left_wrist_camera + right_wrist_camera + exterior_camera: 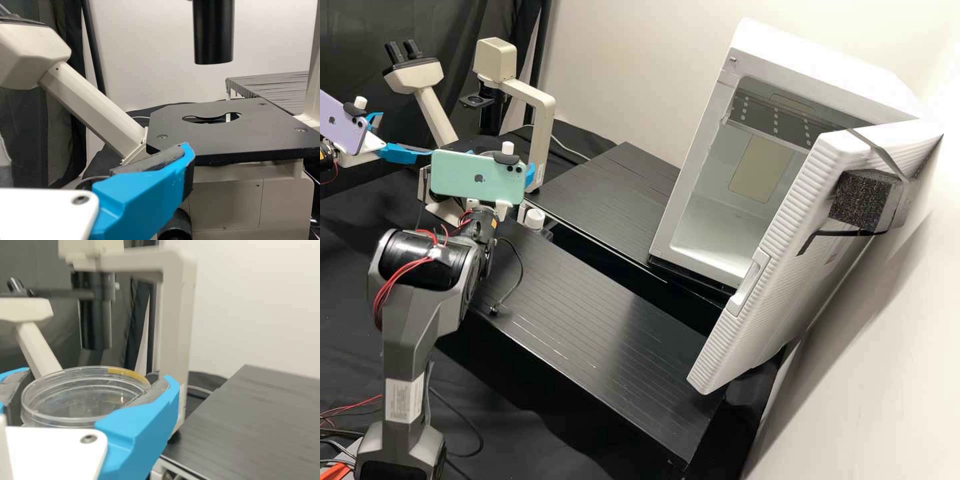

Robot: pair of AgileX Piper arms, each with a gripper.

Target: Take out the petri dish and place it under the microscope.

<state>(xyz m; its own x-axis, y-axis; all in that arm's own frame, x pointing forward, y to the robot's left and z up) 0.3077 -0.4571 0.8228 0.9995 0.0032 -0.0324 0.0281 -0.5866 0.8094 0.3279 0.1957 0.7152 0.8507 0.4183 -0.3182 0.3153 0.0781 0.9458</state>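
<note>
At the high view's left edge stands my left gripper (403, 133), its blue fingers spread. The left wrist view has my left gripper (92, 155) in front of the black stage (225, 135), under a dark tube (214, 35). Near the microscope (543, 120), my right gripper (531, 175) is mostly behind its phone in the high view. In the right wrist view, my right gripper (95, 385) is shut on the clear round petri dish (82, 397), held level before the microscope (172, 325).
A white box-shaped cabinet (717, 220) stands at the right, its ribbed door (780, 233) swung open. Black slatted platforms (587, 320) lie between it and the arms. A small white-capped item (535, 219) is beside my right gripper.
</note>
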